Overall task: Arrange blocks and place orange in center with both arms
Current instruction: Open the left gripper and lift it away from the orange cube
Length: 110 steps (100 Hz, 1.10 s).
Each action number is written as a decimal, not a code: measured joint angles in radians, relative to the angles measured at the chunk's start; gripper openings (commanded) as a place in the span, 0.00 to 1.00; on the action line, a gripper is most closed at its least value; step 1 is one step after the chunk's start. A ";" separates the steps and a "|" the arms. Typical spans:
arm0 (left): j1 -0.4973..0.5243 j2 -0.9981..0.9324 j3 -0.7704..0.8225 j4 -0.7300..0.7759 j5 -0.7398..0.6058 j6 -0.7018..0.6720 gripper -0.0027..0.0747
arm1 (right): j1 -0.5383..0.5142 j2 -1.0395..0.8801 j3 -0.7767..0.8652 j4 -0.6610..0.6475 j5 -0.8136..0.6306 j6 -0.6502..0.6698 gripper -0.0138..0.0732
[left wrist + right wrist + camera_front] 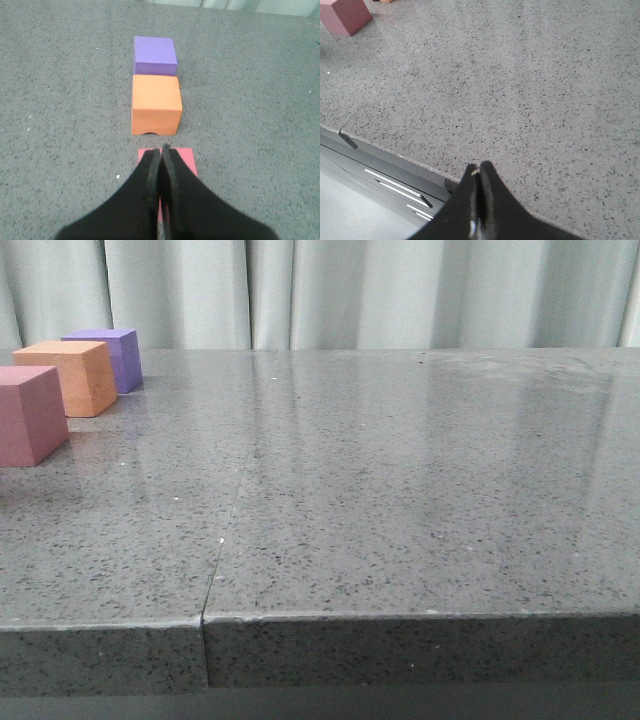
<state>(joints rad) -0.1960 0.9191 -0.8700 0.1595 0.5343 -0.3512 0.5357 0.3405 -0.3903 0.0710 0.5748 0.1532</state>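
Three cubes stand in a row at the table's far left. The purple block (112, 355) (154, 54) is farthest, the orange block (73, 375) (155, 103) is in the middle, and the pink-red block (27, 413) (183, 157) (345, 15) is nearest. My left gripper (160, 150) hangs shut and empty above the pink-red block, hiding most of it. My right gripper (478, 167) is shut and empty over the table's front edge, far from the blocks. Neither gripper shows in the front view.
The grey speckled tabletop (400, 490) has a seam (228, 530) running front to back. Pale curtains (350, 290) hang behind it. Below the front edge (395, 155) lies a lower surface with white stripes (395, 186).
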 measured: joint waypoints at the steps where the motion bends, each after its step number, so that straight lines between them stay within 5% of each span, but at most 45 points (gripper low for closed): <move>1: 0.000 -0.005 0.008 0.000 0.000 0.000 0.01 | 0.000 0.000 0.000 0.000 0.000 0.000 0.08; 77: -0.002 -0.326 0.236 -0.050 0.143 0.002 0.01 | 0.000 0.000 0.000 0.000 0.000 0.000 0.08; 110: 0.070 -0.477 0.449 -0.102 -0.176 0.200 0.01 | 0.000 0.000 0.000 0.000 0.000 0.000 0.08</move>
<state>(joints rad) -0.1261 0.4420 -0.4213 0.0580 0.3586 -0.1515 0.5357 0.3405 -0.3903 0.0710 0.5748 0.1532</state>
